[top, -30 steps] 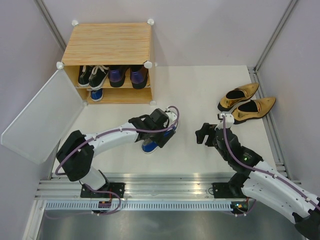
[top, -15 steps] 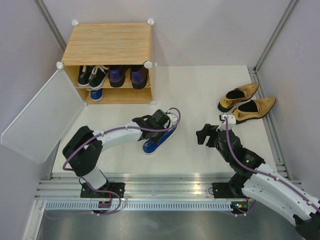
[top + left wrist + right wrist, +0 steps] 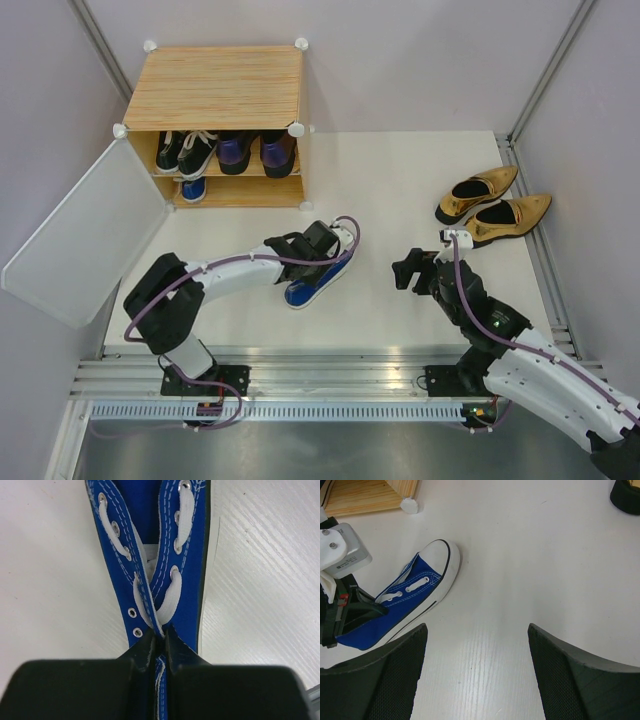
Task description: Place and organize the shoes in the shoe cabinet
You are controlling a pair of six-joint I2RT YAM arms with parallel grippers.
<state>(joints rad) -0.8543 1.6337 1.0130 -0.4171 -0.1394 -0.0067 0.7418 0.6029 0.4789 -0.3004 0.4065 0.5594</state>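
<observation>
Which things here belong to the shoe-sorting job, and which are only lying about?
Job: shoe cabinet; black sneakers, purple heels, shelved blue sneaker; gripped blue sneaker; gold heels.
Lying about: no stray things; only the fixed metal rail.

Blue sneaker [image 3: 191,595] toe cut off (top edge); heel hidden behind left gripper [image 3: 159,643].

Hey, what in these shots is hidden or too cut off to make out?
Left wrist view: heel end of the blue sneaker, hidden behind the left end effector.
Top view: lower shelf of the shoe cabinet, mostly hidden by the shelf above; only one blue heel shows.
Right wrist view: a dark object, cut off by the top right corner.
</observation>
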